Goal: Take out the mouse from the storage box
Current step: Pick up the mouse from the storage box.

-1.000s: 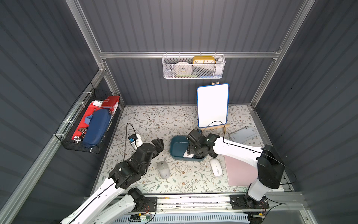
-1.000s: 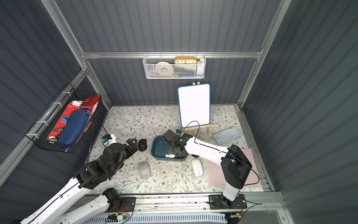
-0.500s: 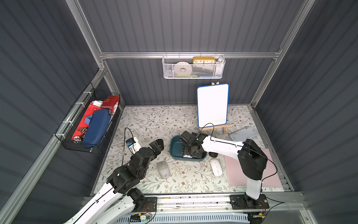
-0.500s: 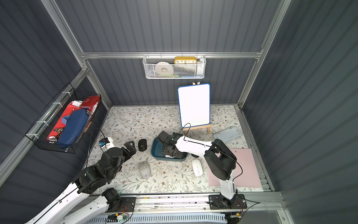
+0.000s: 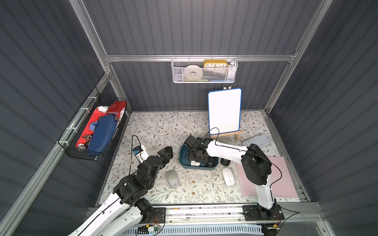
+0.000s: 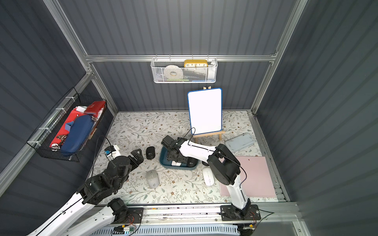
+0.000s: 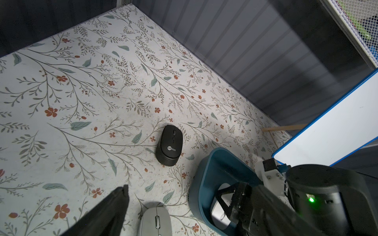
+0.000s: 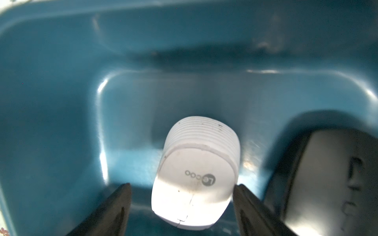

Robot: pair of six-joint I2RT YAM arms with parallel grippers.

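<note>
We find the right gripper lowered inside the storage box. Its jaws are spread wide and straddle the white Lecoo mouse on the box floor without clamping it. A dark mouse lies beside it in the box. The left gripper hangs wide and empty, near the box and outside it.

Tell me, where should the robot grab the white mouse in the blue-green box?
Grip the white mouse across its two long sides, coming down from above: it lies flat on the storage box floor, walls block sideways reach, and a dark mouse crowds one side. The open right pincer straddles it that way.
</note>
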